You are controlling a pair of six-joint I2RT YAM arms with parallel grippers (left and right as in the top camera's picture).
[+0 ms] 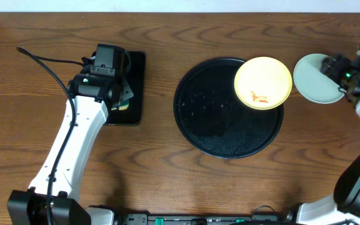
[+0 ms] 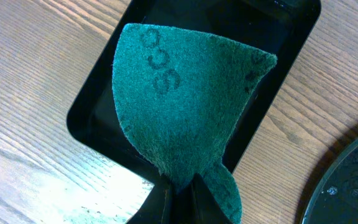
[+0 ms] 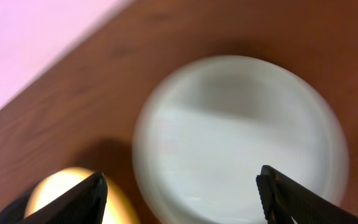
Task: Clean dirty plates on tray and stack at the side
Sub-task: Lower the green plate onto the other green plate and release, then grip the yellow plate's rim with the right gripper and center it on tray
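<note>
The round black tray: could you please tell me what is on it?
Only a yellow plate with orange smears, sitting at the far right edge and overhanging the rim. The tray under it is mostly visible.

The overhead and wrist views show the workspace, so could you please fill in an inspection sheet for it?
Surface: wooden table, no spills seen.
Job's things: yellow plate with orange smears, overlapping the far right rim of the round black tray; mint plate on the table to the right of that tray, no smears seen, though the close view is blurred.
Clutter: rectangular black tray on the left.
Grippers: left gripper shut on a green scouring pad above the rectangular tray; right gripper open over the mint plate.
Cables: black cable looping above the table along the left arm.
Surroundings: pale strip beyond the far edge; nothing else seen.
</note>
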